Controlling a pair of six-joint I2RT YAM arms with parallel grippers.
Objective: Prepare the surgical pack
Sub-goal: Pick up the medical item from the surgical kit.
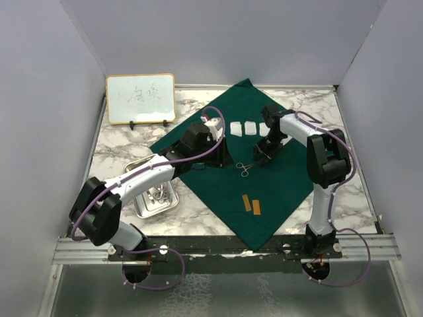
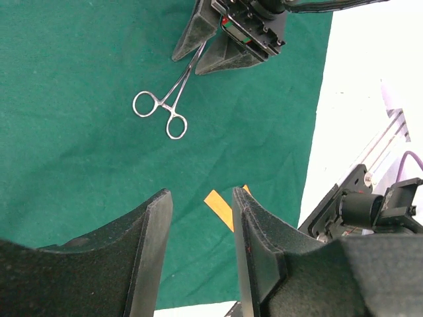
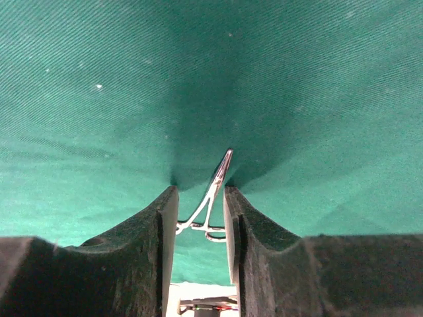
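Two arms work over the green drape (image 1: 281,188), which lies spread flat as a diamond on the marble table (image 1: 119,153). On it, the right gripper (image 3: 200,191) stands narrowly parted, its tips pressed to the cloth astride the forceps (image 2: 165,109) tip, not clamped. Above it, the left gripper (image 2: 201,198) hovers empty, jaws apart

Left arm (image 1: 142,175): stretched out low, reaching to the middle.
Left fingers (image 2: 149,251): apart, with nothing between them.
Right arm (image 1: 324,158): bent at the elbow, reaching in to the left, wrist tipped down.
Right fingers (image 3: 155,244): pointing down, with a small gap between them.
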